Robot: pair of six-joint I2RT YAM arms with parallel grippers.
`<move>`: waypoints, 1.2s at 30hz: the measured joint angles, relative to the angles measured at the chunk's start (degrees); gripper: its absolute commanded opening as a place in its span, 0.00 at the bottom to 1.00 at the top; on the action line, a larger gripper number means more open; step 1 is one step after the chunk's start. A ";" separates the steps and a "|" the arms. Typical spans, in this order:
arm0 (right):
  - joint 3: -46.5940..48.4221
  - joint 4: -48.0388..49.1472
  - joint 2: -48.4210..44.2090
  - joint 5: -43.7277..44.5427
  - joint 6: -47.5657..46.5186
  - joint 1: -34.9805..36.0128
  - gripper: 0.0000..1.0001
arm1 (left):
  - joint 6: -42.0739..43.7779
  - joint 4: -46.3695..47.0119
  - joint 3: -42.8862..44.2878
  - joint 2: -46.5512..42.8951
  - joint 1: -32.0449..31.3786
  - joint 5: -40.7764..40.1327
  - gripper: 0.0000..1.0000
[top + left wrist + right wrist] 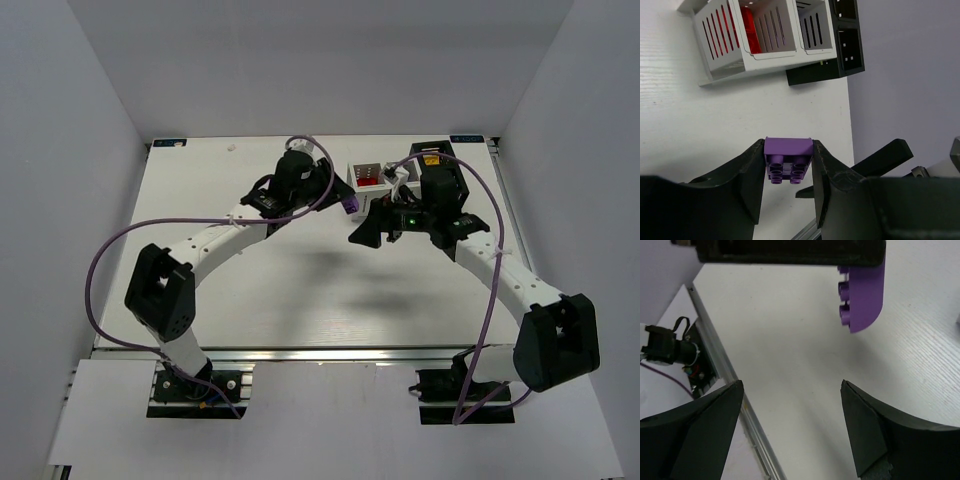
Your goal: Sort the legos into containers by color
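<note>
Left gripper holding a purple brick near the containers; right gripper released.

I record the white table point(280, 300) carrying at its far side the white slatted box point(720, 40), with the black bin point(847, 55) just beside it. Red bricks point(750, 30) lie in one compartment of the white box. The left gripper point(788, 150) is clenched on the purple brick point(788, 162), which sits between its fingertips with the round tubes of one face towards the wrist camera, near the box but outside it. The right gripper point(791, 385) stands spread wide with nothing between its fingers, close to that brick.
</note>
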 measured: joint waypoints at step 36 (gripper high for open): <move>-4.26 7.89 0.85 11.65 -3.39 -0.61 0.00 | -5.22 -1.31 1.16 2.25 -6.82 0.31 0.06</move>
